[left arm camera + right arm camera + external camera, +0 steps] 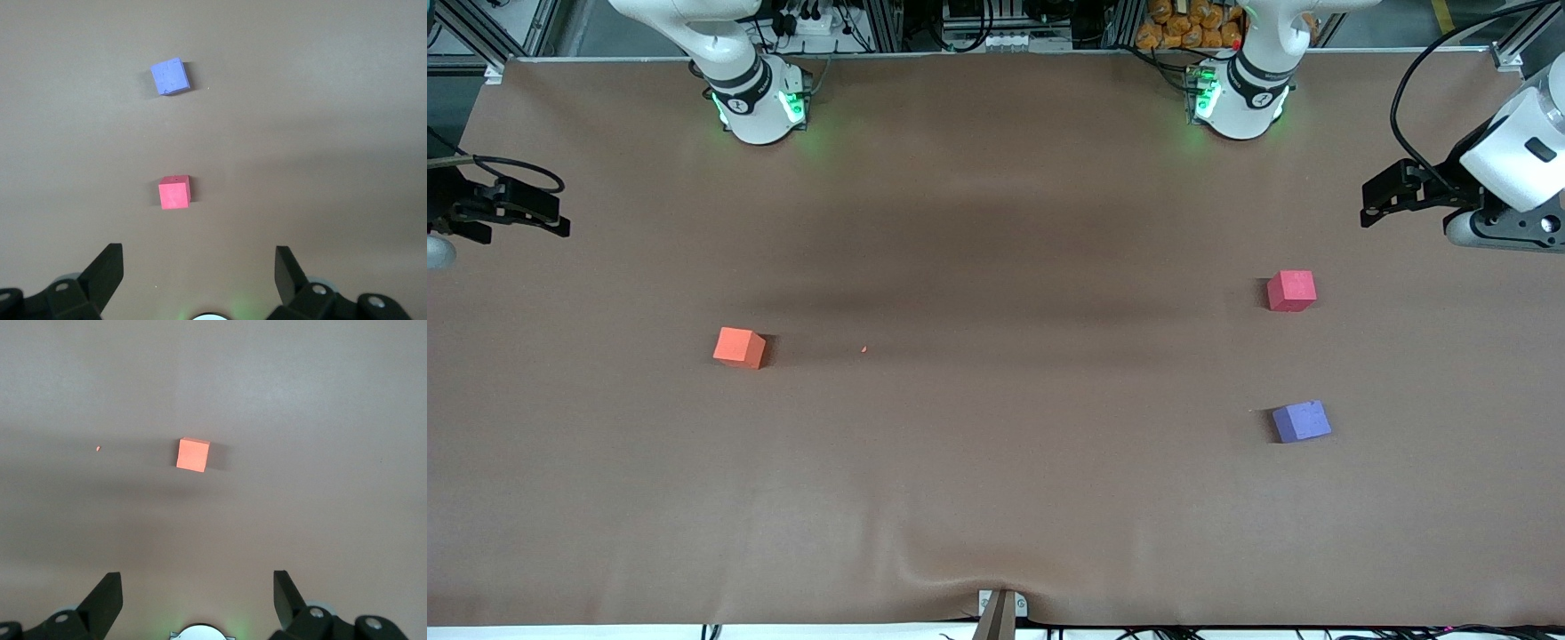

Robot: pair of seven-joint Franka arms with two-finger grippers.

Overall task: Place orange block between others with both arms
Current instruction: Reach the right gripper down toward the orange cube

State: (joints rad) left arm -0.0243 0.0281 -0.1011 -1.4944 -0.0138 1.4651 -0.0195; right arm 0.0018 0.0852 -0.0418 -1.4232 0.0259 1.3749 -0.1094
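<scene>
The orange block [739,347] sits alone on the brown table [996,498] toward the right arm's end, at about 9 o'clock from the table's middle. The red-pink cube [1291,291] and the purple cube [1302,421] lie toward the left arm's end — the purple one at 6 o'clock from the red-pink one, well apart. Left gripper [199,265] hangs over that end, right gripper [197,587] over its own edge — both spread wide, holding nothing.
</scene>
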